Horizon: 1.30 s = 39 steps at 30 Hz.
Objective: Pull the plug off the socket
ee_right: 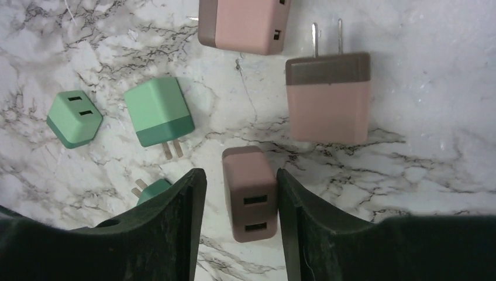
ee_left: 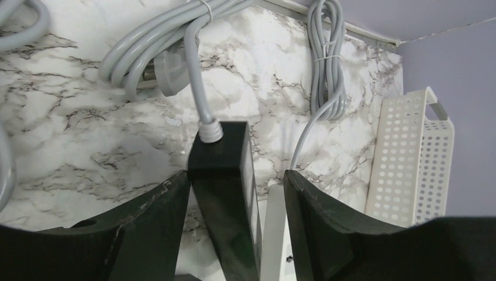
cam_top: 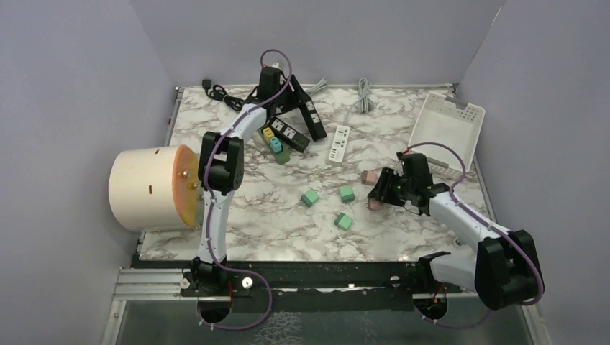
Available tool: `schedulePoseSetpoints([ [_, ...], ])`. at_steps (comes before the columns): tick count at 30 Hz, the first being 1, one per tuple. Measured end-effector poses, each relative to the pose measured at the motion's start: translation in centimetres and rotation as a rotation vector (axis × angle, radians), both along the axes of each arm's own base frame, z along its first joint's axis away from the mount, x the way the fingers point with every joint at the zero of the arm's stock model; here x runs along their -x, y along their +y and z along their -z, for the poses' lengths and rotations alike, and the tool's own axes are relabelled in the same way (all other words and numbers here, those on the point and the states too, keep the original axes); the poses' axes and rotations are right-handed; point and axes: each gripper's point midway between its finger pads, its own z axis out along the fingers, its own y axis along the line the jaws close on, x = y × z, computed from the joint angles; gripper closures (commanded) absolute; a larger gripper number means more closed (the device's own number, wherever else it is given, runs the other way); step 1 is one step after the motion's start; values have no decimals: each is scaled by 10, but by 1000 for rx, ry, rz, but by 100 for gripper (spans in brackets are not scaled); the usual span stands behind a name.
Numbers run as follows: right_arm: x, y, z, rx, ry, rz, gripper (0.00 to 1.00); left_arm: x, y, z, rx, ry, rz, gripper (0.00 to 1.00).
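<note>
A green power strip [cam_top: 289,135] lies at the back with a yellow plug [cam_top: 268,133] and a teal plug [cam_top: 277,146] seated in it. My left gripper [cam_top: 286,108] hovers over the black strips; in the left wrist view it [ee_left: 236,175] is open astride the cable end of a black power strip [ee_left: 225,193], which touches the left finger. My right gripper [cam_top: 379,195] is open around a pink USB plug [ee_right: 250,199]. That plug touches the right finger, with a gap at the left one.
Three loose green plugs [cam_top: 310,198] and two more pink plugs [ee_right: 327,96] lie mid-table. A white power strip [cam_top: 339,143], grey cable bundles [ee_left: 324,58], a white perforated basket [cam_top: 447,128] and a cream cylinder [cam_top: 151,188] stand around.
</note>
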Motion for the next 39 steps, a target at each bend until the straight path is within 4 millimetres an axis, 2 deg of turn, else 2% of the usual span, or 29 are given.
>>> schedulePoseSetpoints([
  [3, -11, 0, -5, 21, -7, -6, 34, 3, 11, -16, -18, -20, -1, 7],
  [5, -26, 1, -19, 29, -51, -10, 30, 9, 21, -34, -26, -38, -5, 4],
  [7, -43, 6, -40, 46, -118, -15, 29, 18, 30, -57, -30, -63, -8, 3],
  [9, -62, 19, -64, 67, -192, -43, 33, 33, 46, -86, -29, -98, -24, 2],
  [10, -72, 31, -77, 77, -230, -72, 35, 41, 53, -98, -30, -117, -32, 2],
  [12, -93, 70, -102, 77, -311, -159, 42, 57, 70, -117, -30, -141, -56, 2],
  [15, -127, 131, -125, 33, -379, -280, 49, 80, 106, -135, -26, -160, -115, 2],
  [17, -152, 163, -126, 3, -384, -333, 52, 87, 133, -134, -24, -152, -164, 2],
  [18, -170, 179, -125, -14, -382, -353, 53, 91, 148, -129, -25, -141, -192, 2],
  [21, -210, 218, -109, -71, -370, -406, 55, 105, 187, -97, -34, -63, -269, 2],
  [23, -226, 239, -95, -117, -346, -441, 57, 118, 201, -74, -40, -4, -296, 2],
  [26, -241, 264, -76, -186, -300, -486, 58, 135, 203, -50, -42, 66, -296, 2],
  [30, -243, 284, -62, -268, -240, -536, 59, 147, 200, -45, -34, 86, -279, 2],
  [36, -221, 294, -53, -344, -140, -583, 60, 147, 198, -51, -26, 69, -269, 3],
  [39, -208, 296, -39, -354, -87, -594, 60, 149, 196, -47, -21, 74, -260, 3],
])
